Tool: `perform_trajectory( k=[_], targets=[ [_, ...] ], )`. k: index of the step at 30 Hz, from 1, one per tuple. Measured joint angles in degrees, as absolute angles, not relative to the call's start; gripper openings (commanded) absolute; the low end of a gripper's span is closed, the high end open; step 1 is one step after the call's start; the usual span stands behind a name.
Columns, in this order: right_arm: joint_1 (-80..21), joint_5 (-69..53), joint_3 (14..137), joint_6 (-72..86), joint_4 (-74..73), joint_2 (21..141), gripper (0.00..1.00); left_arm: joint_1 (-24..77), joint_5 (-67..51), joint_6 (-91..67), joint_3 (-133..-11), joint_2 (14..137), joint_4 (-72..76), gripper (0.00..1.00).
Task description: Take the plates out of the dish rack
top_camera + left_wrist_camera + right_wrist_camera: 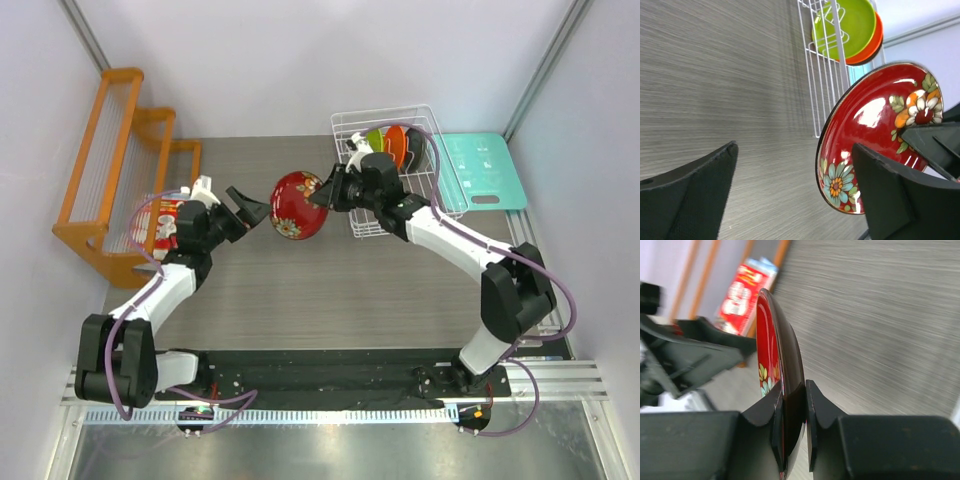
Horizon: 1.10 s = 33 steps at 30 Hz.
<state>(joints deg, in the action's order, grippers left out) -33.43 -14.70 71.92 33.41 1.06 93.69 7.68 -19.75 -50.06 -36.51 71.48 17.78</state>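
Above the table (300, 290), right fingers (760, 420) clamp the red plate (297, 205); left fingers (695, 190) gape, seemingly apart.

Glossy red floral plate (297, 205) hangs over mid-table between left gripper (250, 208) and right gripper (322, 192); lime-green round plate (375, 139) and orange round plate (397, 145) stand in white wire dish rack (366, 226) behind-right

Both arms on my feed look alike: the left arm (168, 288) and the right arm (452, 236) wear glossy white link shells between chunky black joint housings, and the black blocks are bulkiest near the bases. A thin purple cable (571, 296) hangs in loose loops beside each arm. The left fingers (695, 197) are matte black wedges with a fine grainy surface. The right fingers (826, 412) are the same black plastic, bevelled towards their tips.
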Motion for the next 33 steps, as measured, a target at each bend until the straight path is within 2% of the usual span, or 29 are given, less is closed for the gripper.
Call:
perform_trajectory(
  k=[3, 4, 7, 8, 10, 11, 15, 18, 19, 22, 28, 33],
  targets=[
    [-33.41, -17.74, 71.55, 36.82, 6.48, 95.31, 0.01, 7.68, -20.88, -52.07, -34.61, 71.5, 21.76, 0.67],
    [-33.41, -18.72, 71.46, 38.13, 8.36, 95.96, 0.01, 7.68, -21.23, -52.64, -34.2, 71.61, 23.16, 0.63],
    [-33.32, -21.23, 71.22, 41.67, 12.99, 97.91, 0.01, 7.68, -23.03, -55.53, -33.26, 73.28, 29.54, 0.44],
    [-33.26, -21.87, 71.07, 42.74, 14.44, 98.59, 0.01, 7.68, -23.9, -56.8, -33.12, 74.54, 32.67, 0.31],
    [-33.12, -22.79, 70.54, 44.69, 16.78, 99.79, 0.01, 7.6, -25.78, -59.46, -32.84, 77.1, 38.57, 0.15],
    [-32.84, -23.35, 70.28, 45.69, 17.74, 100.4, 0.01, 7.57, -26.37, -60.93, -32.8, 78.61, 41.58, 0.0],
    [-31.09, -24.75, 69.67, 49.5, 19.68, 102.02, 0.02, 6.87, -29.23, -67.96, -32.32, 84.27, 52.1, 0.0],
    [-30.79, -25.08, 69.63, 49.91, 19.75, 102.06, 0.32, 6.83, -29.85, -70.24, -31.97, 86.3, 55.31, 0.0],
    [-30.72, -25.26, 69.65, 49.89, 19.66, 102.06, 0.48, 6.83, -29.89, -70.3, -31.9, 86.37, 55.66, 0.0],
    [-30.74, -25.45, 70.78, 48.18, 17.34, 102.06, 0.67, 7.05, -29.04, -67.88, -31.88, 85.43, 53.49, 0.0],
    [-29.54, -21.54, 75.09, 40.56, 7.77, 101.51, 0.7, 7.57, -22.9, -57.32, -33.3, 78.19, 36.6, 0.0],
    [-23.94, -17.52, 78.54, 35.38, 1.41, 99.2, 0.7, 7.44, -12.12, -48.05, -34.87, 74.37, 20.6, 0.0]
  ],
)
